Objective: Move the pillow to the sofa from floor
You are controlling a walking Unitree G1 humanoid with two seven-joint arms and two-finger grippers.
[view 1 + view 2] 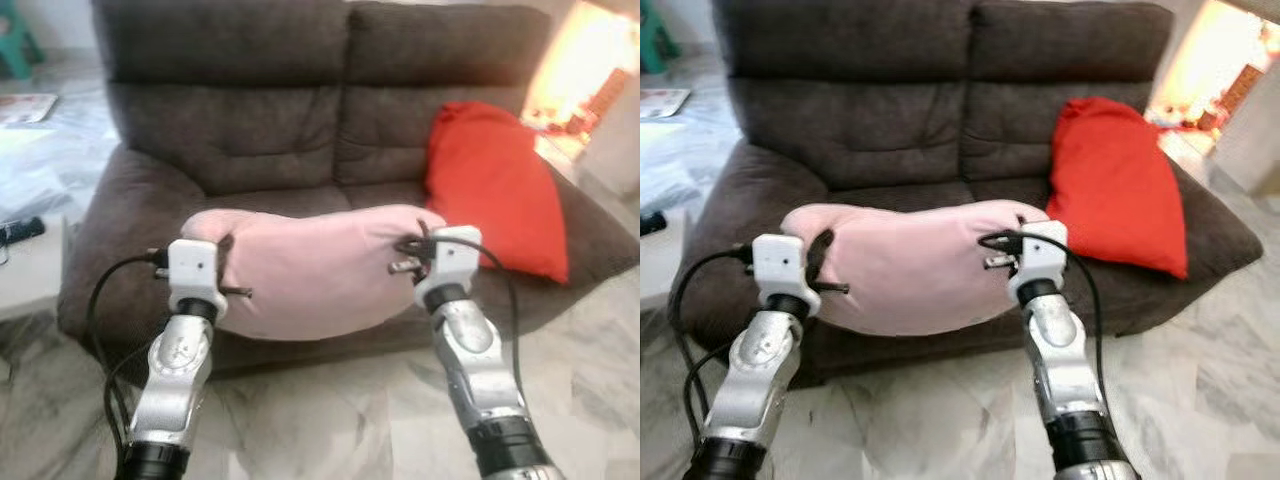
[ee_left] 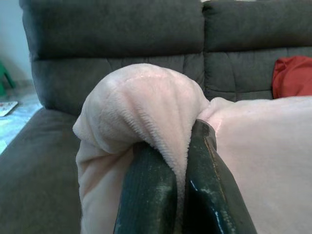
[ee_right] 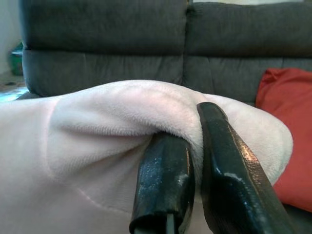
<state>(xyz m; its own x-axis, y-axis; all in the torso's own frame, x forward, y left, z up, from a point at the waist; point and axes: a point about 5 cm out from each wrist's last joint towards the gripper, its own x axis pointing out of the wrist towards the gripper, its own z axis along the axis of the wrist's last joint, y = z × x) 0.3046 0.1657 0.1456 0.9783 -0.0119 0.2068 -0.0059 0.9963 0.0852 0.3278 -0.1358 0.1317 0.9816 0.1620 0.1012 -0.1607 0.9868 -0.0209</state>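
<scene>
A soft pink pillow (image 1: 305, 265) hangs between my two arms, held up in front of the dark brown sofa (image 1: 250, 130) at about seat height. My left gripper (image 1: 222, 262) is shut on the pillow's left end, pinching a fold of its plush cover (image 2: 146, 112) between the black fingers (image 2: 146, 195). My right gripper (image 1: 415, 245) is shut on the pillow's right end, with fabric (image 3: 122, 122) squeezed between its fingers (image 3: 229, 170). The pillow sags a little in the middle. I cannot tell whether its underside touches the seat edge.
A red cushion (image 1: 495, 185) leans on the sofa's right seat and arm. The left seat (image 1: 150, 195) is bare. Marble floor (image 1: 340, 420) lies below. A low white table (image 1: 25, 265) with a dark object stands at left; papers lie farther back.
</scene>
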